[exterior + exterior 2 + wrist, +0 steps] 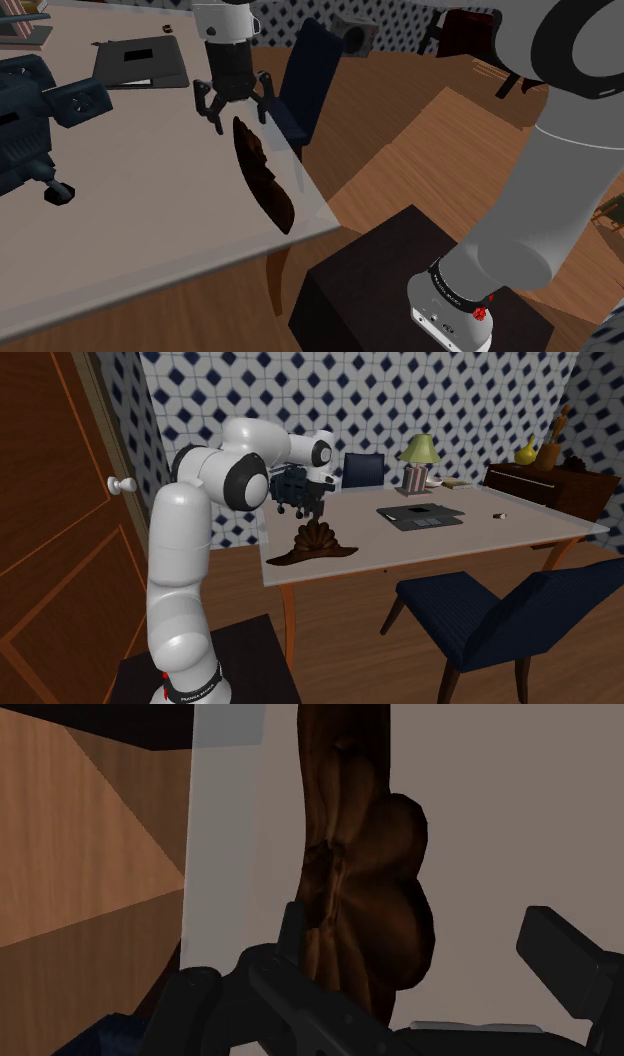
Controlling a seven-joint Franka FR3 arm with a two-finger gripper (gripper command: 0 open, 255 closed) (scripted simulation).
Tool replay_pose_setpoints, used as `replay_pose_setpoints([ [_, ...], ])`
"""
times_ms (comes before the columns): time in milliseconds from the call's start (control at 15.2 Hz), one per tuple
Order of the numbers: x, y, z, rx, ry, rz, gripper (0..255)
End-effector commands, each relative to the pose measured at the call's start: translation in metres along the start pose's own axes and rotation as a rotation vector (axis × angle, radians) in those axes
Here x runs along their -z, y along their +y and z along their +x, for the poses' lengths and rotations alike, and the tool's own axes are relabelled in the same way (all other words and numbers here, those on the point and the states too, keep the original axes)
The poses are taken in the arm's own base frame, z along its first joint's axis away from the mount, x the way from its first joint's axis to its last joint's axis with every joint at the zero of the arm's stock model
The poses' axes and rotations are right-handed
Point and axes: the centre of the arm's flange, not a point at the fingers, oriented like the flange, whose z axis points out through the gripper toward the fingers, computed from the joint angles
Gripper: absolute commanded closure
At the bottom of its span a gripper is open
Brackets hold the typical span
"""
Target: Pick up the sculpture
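Ok so the gripper [236, 115] is hanging pretty much straight down over the sculpture [265, 178], fingers spread wide, nothing pinched yet. The sculpture is a dark brown lumpy thing. It's lying on the grey table [130, 210] right along the edge nearest the stand [400, 265]. In the shoulder view it's running from just under the gripper off toward 5 o'clock. Imo that's why the arm [560, 180] is reaching so short: it's lying about as close to the base as the tabletop allows.

Wrist view: the bulgy middle of the sculpture is sitting betw the two fingers [555, 944], way closer to one than the other. Can't tell if that near finger is touching it. Guessing the spread is so the jaws are straddling the fat part before dropping + closing. It's looking off-centre tho, so prob needing a sideways nudge.

Other stuff is sitting well clear: black camera-looking gadget [40, 110] at 9 o'clock from the gripper, dark laptop [140, 62] at 10, blue chair [305, 80] at 2.

Writing/brands: tiny print on the dark ring [452, 288] at the arm's base, not readable. No other labels showing.
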Motion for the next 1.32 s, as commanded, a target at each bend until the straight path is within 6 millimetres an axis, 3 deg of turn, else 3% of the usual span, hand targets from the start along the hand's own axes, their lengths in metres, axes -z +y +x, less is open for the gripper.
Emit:
replay_pose_setpoints([
  [0, -0.010, -0.001, 0.003, 0.000, 0.000, 0.000, 0],
  [264, -0.024, -0.002, 0.005, 0.000, 0.000, 0.000, 0],
  [330, -0.023, -0.001, 0.005, 0.000, 0.000, 0.000, 255],
  [924, -0.024, -0.002, 0.005, 0.000, 0.000, 0.000, 255],
  [1254, 0.002, 0.000, 0.000, 0.000, 0.000, 0.000, 255],
])
